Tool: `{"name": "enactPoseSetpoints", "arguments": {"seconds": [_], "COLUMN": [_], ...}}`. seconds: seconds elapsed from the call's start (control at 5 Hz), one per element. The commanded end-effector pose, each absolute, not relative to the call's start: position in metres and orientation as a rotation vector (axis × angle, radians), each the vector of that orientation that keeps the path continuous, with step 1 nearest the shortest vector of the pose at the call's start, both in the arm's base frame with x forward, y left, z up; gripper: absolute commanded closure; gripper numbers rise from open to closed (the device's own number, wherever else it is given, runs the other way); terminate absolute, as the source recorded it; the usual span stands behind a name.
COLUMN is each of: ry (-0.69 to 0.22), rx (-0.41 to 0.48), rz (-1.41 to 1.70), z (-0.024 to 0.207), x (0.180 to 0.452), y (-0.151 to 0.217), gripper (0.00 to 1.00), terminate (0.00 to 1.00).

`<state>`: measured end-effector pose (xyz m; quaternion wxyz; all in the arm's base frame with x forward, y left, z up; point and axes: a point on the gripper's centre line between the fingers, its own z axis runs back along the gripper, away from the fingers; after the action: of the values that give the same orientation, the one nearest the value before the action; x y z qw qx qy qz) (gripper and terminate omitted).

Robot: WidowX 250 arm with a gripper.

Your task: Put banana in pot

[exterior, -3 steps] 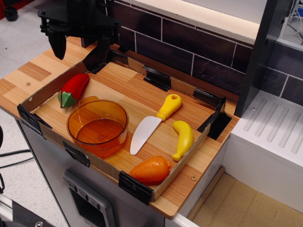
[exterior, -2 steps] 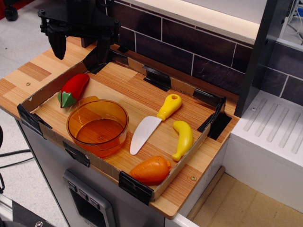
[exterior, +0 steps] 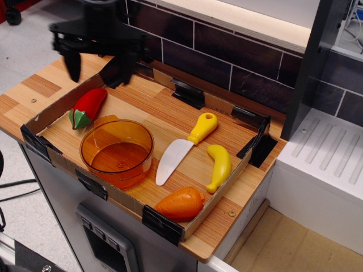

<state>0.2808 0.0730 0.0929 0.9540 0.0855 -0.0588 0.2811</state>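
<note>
Wooden counter (exterior: 22, 93) carrying a shallow cardboard tray (exterior: 224, 195), corners bound with black tape. Above the tray's far left corner, black gripper (exterior: 97, 59), blurred, fingers spread wide and holding nothing.

Inside the tray, translucent orange pot (exterior: 117, 152) near the front left edge, round, low-walled, empty. Just behind it a red toy pepper (exterior: 87, 107) with green stem. Toward the middle, a toy knife (exterior: 185, 147), yellow handle and white blade, tip pointing at the front rim. At the front right corner, an orange toy carrot (exterior: 181, 204).

Banana (exterior: 219, 166) lying flat near the tray's right wall, just beside the knife handle and behind the carrot, well apart from the pot and from the gripper. Small, curved, all yellow, glossy.

Probably hollow plastic: light, rigid, slick on the skin. Best taken across the thick middle, pads squeezing the two long sides, since the tapered ends likely slip out.
</note>
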Motion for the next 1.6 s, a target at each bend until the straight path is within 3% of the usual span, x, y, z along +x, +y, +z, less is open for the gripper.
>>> {"name": "enactPoseSetpoints", "arguments": {"seconds": [0.0,0.6,1.4], "ry": [-0.167,-0.175,-0.167], "rx": [0.096,-0.026,-0.004], "rz": [0.587,0.657,0.752], "z": [0.107,0.082,0.043], "x": [0.29,0.298,0.292], "y": [0.028,-0.028,-0.042], "gripper": [0.0,0.0,0.0], "terminate": [0.0,0.0,0.0]}}
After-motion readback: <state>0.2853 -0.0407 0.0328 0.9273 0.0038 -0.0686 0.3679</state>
